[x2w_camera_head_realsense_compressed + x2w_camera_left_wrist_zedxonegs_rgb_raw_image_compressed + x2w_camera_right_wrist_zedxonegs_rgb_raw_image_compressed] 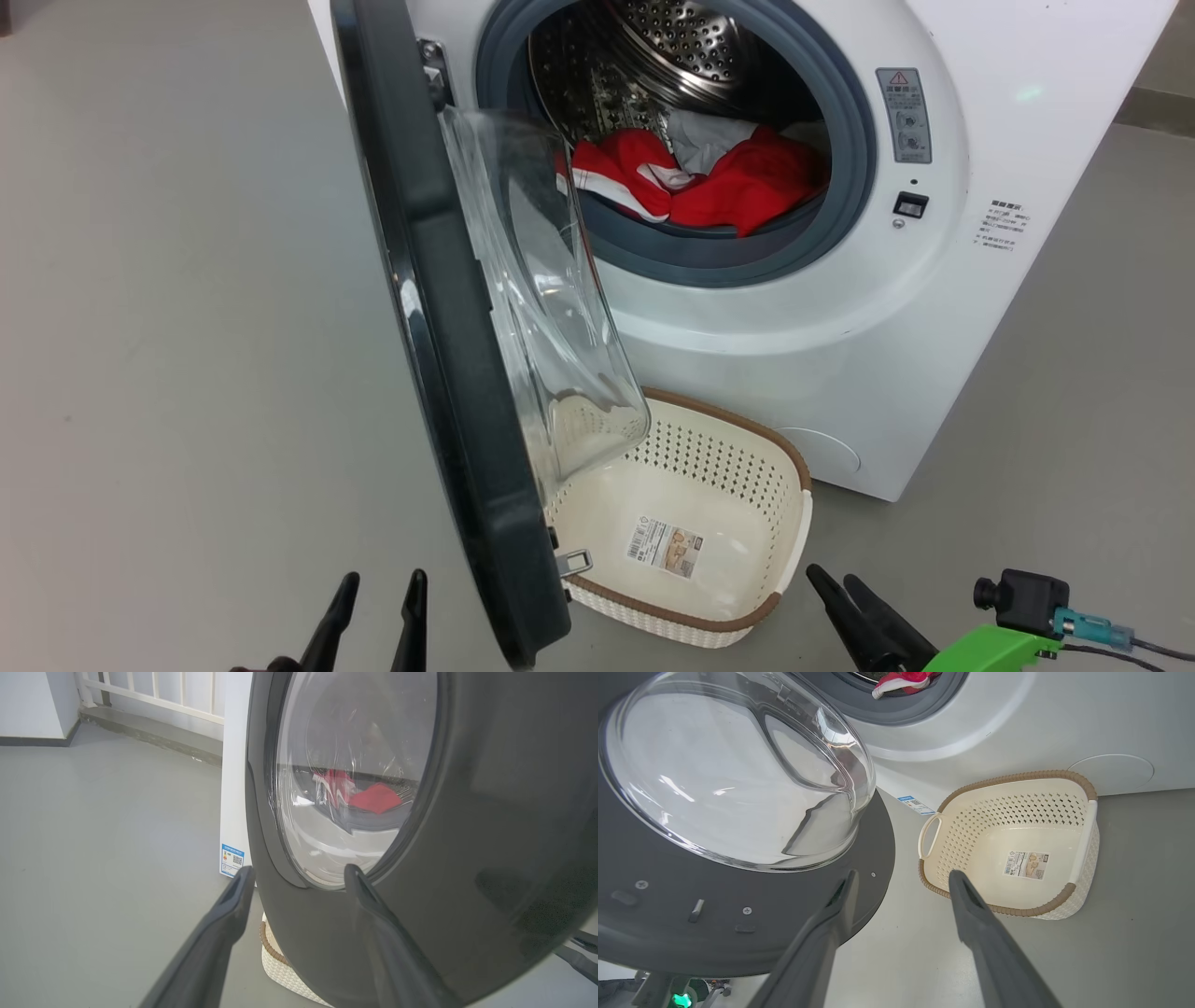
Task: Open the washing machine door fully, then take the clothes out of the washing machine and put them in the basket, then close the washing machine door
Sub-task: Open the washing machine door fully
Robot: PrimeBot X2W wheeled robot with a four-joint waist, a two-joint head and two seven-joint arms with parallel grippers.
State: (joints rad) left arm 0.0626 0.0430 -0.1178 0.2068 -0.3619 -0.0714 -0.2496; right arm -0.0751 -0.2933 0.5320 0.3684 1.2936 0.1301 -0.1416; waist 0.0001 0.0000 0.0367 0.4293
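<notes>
The washing machine [934, 308] stands with its door [448, 373] swung out toward me, edge-on, the glass bowl [551, 299] facing right. Red clothes [738, 182] with a pale grey-white piece [709, 138] lie in the steel drum. The cream basket [686, 621] sits on the floor below the opening, with nothing in it but its sticker. My left gripper [383, 586] is open at the bottom left, just left of the door's outer face [490, 835]. My right gripper [838, 583] is open at the lower right, beside the basket [1083, 830] and apart from it.
Grey floor [168, 327] spreads to the left of the door. A white railing and a low ledge [154, 732] run along the far wall. The door [738, 924] overhangs the basket's left end. A small black camera [1022, 597] sits on the right arm.
</notes>
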